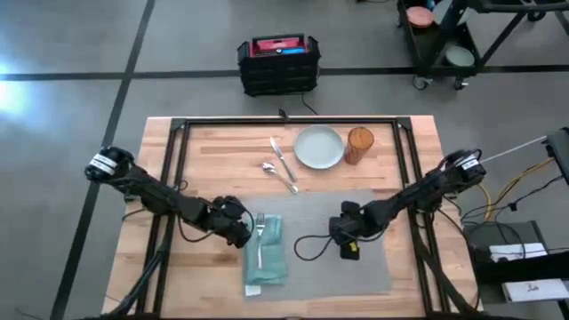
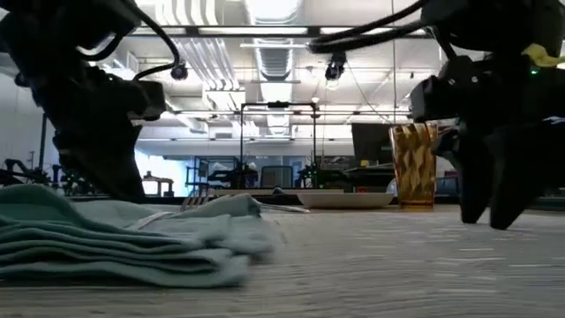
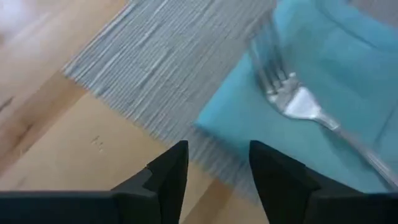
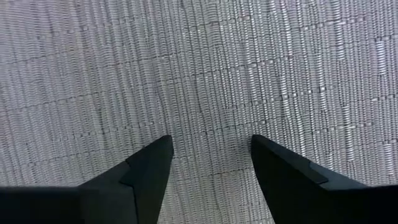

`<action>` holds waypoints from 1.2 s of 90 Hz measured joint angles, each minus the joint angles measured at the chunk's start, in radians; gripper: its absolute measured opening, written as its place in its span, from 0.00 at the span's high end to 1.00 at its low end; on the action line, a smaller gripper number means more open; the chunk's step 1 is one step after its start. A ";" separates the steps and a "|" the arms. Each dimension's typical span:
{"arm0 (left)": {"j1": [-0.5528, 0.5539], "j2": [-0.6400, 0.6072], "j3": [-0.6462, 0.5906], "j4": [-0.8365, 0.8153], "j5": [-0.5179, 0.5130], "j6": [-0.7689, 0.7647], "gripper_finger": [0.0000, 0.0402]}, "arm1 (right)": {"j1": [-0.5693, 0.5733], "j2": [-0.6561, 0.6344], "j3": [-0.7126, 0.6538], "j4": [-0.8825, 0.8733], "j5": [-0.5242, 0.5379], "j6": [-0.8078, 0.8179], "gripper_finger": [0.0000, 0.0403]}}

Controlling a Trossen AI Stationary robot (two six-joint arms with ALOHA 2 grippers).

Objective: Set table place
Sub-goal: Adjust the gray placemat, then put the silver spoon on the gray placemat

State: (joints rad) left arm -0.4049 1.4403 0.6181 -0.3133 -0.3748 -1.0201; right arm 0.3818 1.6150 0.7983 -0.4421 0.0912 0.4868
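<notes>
Left gripper (image 3: 214, 171) hangs with jaws apart and empty, right at the placemat's (image 1: 356, 209) left edge, fork (image 3: 298, 102) just beyond its tips on the teal napkin (image 3: 348, 68). Right gripper (image 4: 211, 165) is spread wide too, holding nothing, low over bare weave at centre-right of the high view.

The place is half built: napkin (image 1: 267, 253) and fork (image 1: 260, 238) sit lower left on the mat, while the knife (image 1: 282, 160), spoon (image 1: 277, 176), plate (image 1: 319, 147) and amber glass (image 1: 359, 146) wait on the table (image 1: 213, 147) toward the top of the frame.

Risks, as I judge them: the left fingers are so near the napkin that a careless swing drags cloth and fork askew. The tall glass stands just beside the plate, so a reach for either could knock it over. Flat cutlery on wood may slip a pinch.
</notes>
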 joint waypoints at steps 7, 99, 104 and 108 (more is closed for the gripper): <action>0.000 0.006 -0.007 -0.002 0.001 0.032 0.65 | 0.000 0.002 -0.001 0.018 0.020 0.000 0.47; 0.001 -0.154 0.192 -0.338 -0.119 0.095 0.72 | -0.119 -0.056 0.236 -0.051 0.114 -0.103 0.44; 0.001 -0.173 0.205 -0.340 -0.139 0.094 0.72 | -0.156 -0.055 0.266 -0.032 0.132 -0.134 0.44; 0.001 -0.187 0.209 -0.333 -0.166 0.094 0.72 | -0.191 -0.047 0.291 -0.004 0.137 -0.156 0.43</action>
State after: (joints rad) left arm -0.4038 1.2533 0.8270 -0.6461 -0.5409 -0.9260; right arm 0.1906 1.5680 1.0897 -0.4458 0.2283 0.3310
